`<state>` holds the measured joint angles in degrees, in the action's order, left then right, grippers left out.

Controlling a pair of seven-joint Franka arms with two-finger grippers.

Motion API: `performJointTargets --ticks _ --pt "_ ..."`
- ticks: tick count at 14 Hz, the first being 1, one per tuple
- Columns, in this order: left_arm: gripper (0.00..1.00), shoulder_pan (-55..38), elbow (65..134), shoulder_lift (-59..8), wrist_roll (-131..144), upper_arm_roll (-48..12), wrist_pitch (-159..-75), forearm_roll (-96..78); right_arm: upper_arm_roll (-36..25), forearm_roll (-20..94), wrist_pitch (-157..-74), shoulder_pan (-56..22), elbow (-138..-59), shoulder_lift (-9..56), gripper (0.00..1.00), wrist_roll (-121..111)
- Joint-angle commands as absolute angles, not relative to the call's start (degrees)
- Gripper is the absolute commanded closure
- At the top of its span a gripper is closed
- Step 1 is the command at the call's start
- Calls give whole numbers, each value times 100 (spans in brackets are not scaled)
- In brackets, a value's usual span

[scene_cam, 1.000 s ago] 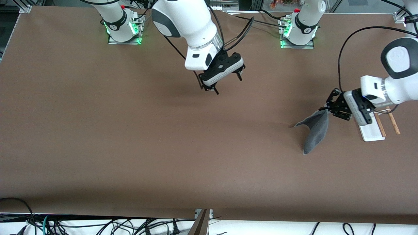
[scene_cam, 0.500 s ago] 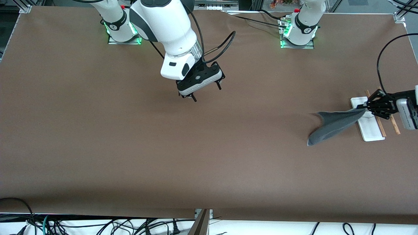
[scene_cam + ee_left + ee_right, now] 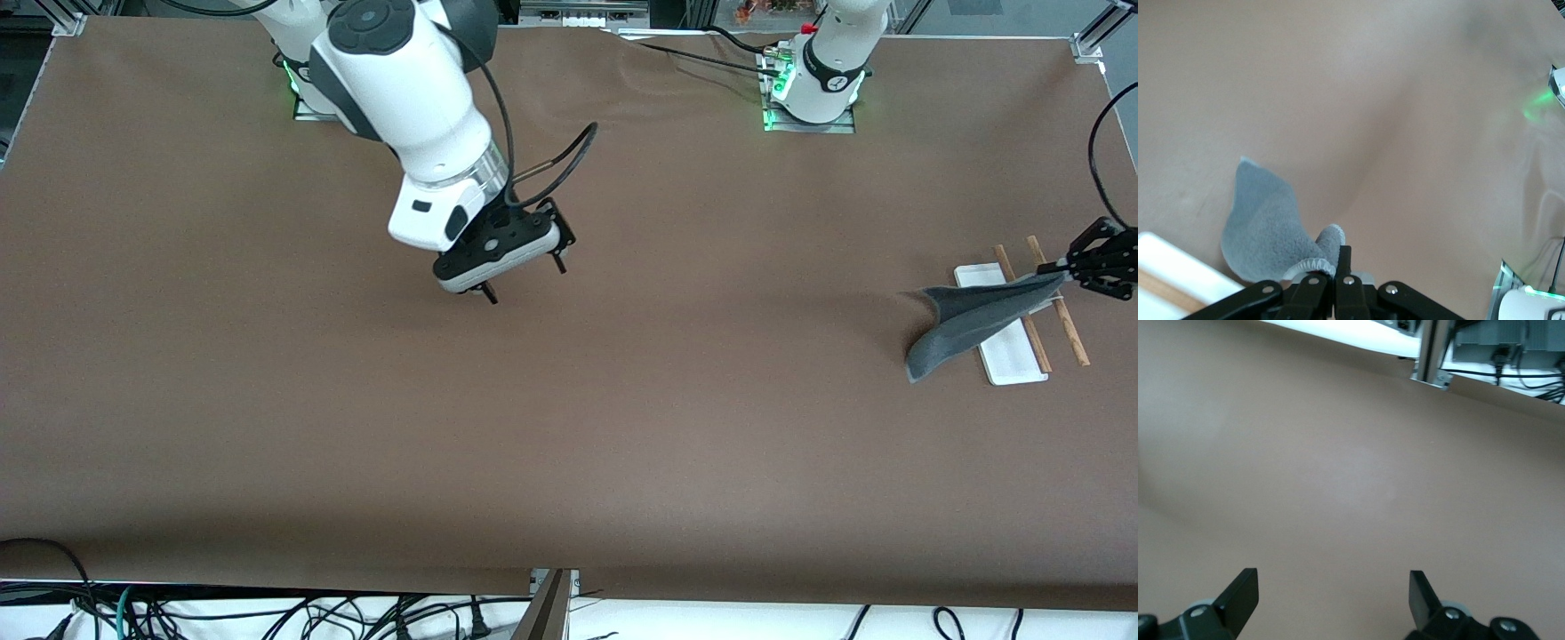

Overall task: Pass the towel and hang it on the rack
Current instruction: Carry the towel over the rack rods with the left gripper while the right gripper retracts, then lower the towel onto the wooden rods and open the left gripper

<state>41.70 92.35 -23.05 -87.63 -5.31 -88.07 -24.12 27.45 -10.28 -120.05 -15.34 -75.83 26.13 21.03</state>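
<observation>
The dark grey towel (image 3: 969, 320) hangs by one edge from my left gripper (image 3: 1062, 271), which is shut on it over the rack at the left arm's end of the table. The cloth slants down from the fingers across the rack's white base (image 3: 1013, 360) and both of its wooden rods (image 3: 1071, 342). In the left wrist view the towel (image 3: 1265, 227) with its pale stitched border is pinched in the left gripper (image 3: 1338, 257), and a corner of the rack (image 3: 1178, 267) shows beside it. My right gripper (image 3: 525, 283) hovers open and holds nothing over bare table (image 3: 1331, 593).
A brown mat (image 3: 569, 427) covers the whole table. The two arm bases (image 3: 813, 89) stand along the edge farthest from the front camera. Cables (image 3: 267, 613) lie off the near edge.
My left gripper has carried the towel toward the left arm's end of the table, over the rack. The right arm has drawn back toward its own end, still open.
</observation>
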Motion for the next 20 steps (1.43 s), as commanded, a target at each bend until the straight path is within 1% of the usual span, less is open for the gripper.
performJointTargets --ticks 1,4,8,10,12,13,14,17,19,20 --pt "100 4184 8685 -2329 -8860 -624 -8360 -2162 2821 -1011 -11944 -1258 -7594 2628 0 1759" --pt "100 4192 8499 -2329 -8877 -633 -8253 -2171 2821 -1011 -11813 -1082 -7594 2619 0 1643" --pt "100 4228 8210 -2478 -8912 -624 -8069 -2189 2813 -1011 -11821 -441 -7594 2584 0 1644" --pt "100 4332 7877 -2680 -8921 -615 -7797 -2180 2743 -1020 -11786 -195 -7602 2514 0 1661" --pt "100 4490 7577 -2917 -9252 -615 -7664 -2171 2707 -1011 -11498 192 -7690 2321 0 1652" --pt "100 4561 7550 -2996 -9516 -598 -7690 -2171 2664 -1011 -11261 359 -7743 2199 0 1644" --pt "100 4666 7524 -3110 -9727 -545 -7717 -2171 2498 -1011 -10972 421 -7813 2023 0 1635" --pt "100 4930 7181 -3681 -10247 -431 -7769 -2162 1646 -1002 -10381 431 -7910 1662 0 1574" --pt "100 4966 7189 -3866 -10379 -308 -8032 -2048 1302 -976 -9978 439 -7928 1486 0 1102" --pt "90 4966 7181 -3954 -10510 -238 -8138 -1961 1127 -967 -9845 439 -7945 1407 0 872"
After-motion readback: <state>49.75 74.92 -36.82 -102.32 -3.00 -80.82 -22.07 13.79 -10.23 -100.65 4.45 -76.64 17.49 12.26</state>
